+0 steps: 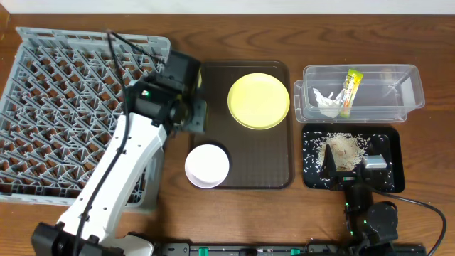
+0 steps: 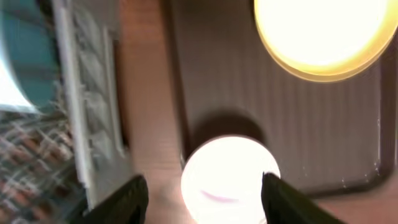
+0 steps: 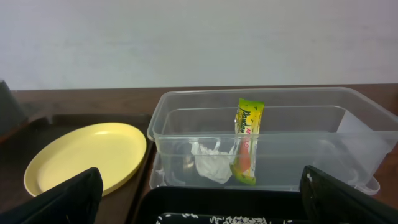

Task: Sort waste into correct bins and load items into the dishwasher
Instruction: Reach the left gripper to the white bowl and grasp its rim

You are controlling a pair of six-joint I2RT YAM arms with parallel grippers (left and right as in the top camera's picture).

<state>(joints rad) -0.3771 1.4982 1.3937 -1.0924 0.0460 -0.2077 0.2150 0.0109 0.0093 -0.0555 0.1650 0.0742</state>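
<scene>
The left end effector (image 2: 205, 198) hung spread wide and empty above the white bowl (image 1: 207, 166). The right end effector (image 3: 202, 198) gaped empty over the black tray (image 1: 396, 153) holding the crumbs (image 1: 345, 148). The wrapper (image 1: 350, 89) and tissue (image 1: 327, 101) lay in the clear tub (image 1: 416, 85), so sorting looked done. That bowl and the yellow plate (image 1: 259, 100) sat on the brown tray (image 1: 274, 163), not yet loaded into the dish rack (image 1: 57, 107).
</scene>
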